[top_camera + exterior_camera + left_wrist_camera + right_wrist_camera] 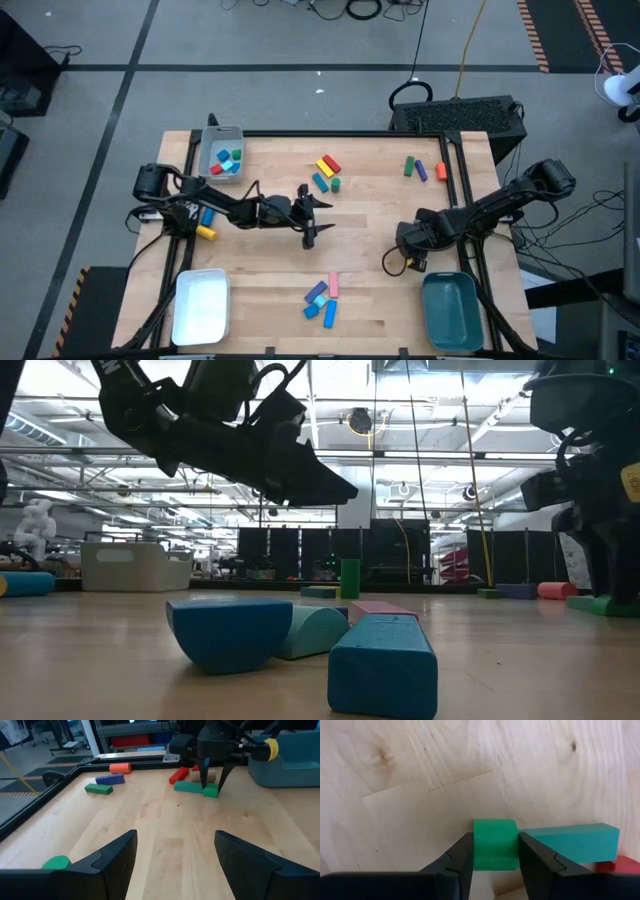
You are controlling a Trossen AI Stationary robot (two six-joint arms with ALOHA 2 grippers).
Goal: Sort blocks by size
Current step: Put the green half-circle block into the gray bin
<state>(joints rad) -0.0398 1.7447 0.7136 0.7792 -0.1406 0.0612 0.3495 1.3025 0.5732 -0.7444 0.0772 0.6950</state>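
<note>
The right tool [495, 865] is gripping a green block [494, 844] touching the teal bar [570, 841] near the teal tray [451, 310]. The left tool [318, 218] is hovering wide over mid-tabletop [380, 210].

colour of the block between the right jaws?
Green block, with a teal bar beside it. Clearest in the right wrist view.

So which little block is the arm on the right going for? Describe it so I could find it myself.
Start at the teal tray at the table's near right corner; the right gripper hangs just beside it, jaws on either side of the block. It is the small bright green block, next to a longer teal bar and a red piece. It is the short green one.
</note>
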